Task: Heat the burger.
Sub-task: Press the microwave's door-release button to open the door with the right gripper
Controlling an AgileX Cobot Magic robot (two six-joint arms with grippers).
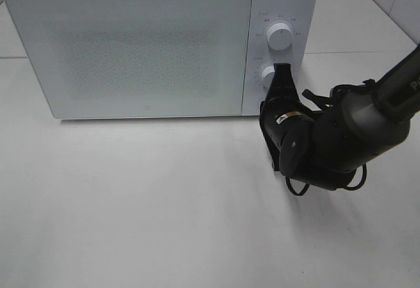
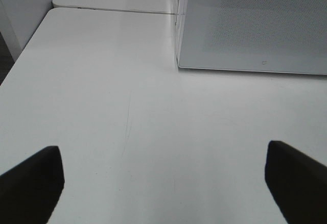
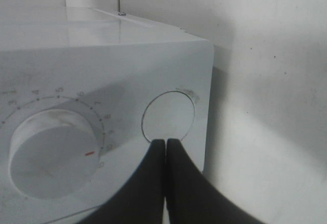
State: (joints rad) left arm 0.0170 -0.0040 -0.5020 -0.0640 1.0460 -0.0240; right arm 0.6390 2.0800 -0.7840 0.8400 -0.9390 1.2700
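The burger is out of view. A white microwave stands at the back of the table with its door shut, and the frosted door hides its inside. My right gripper is shut with nothing between its fingers. In the right wrist view its tips sit at the rim of a flat round button on the control panel, beside a numbered dial. My left gripper is open over bare table, a little way off the microwave's left front corner.
The control panel carries an upper knob and a lower knob. The white table spreads in front of the microwave. A seam between table tops runs behind the left gripper's area.
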